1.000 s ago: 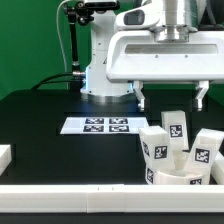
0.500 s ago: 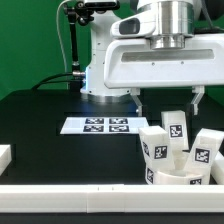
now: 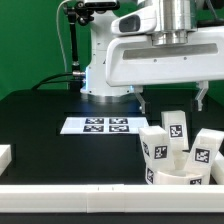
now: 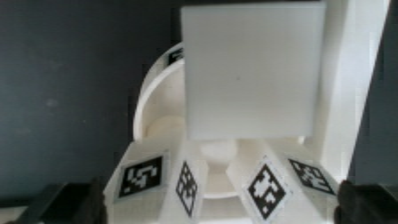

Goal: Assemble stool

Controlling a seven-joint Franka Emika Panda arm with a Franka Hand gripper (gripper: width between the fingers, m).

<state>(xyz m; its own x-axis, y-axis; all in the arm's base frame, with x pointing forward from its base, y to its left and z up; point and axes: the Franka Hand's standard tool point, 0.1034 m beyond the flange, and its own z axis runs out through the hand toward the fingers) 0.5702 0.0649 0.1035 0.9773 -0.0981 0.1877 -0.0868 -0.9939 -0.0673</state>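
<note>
We see the gripper [image 3: 170, 98] hanging above the stool parts at the exterior view's right, jaws spread wide and holding nothing. Fingertips [image 3: 141, 100] sit clear of the legs, no contact.

The seat [image 3: 180, 177] lies near the front rail [image 3: 100, 195], with three legs standing in or against it: left leg [image 3: 155, 146], middle leg [image 3: 174, 128], right leg [image 3: 207, 150]. Only the middle leg's long axis looks vertical.

Middle leg is behind the jaws, not between the two fingers. Wrist view agrees: a blank leg [image 4: 249, 90] face fills the centre, finger pads [image 4: 68, 200] to either side.

So our guess is a move back, a straight descent, then close across the leg's width. The marker board [image 3: 97, 125] lies well apart, not in the way.
</note>
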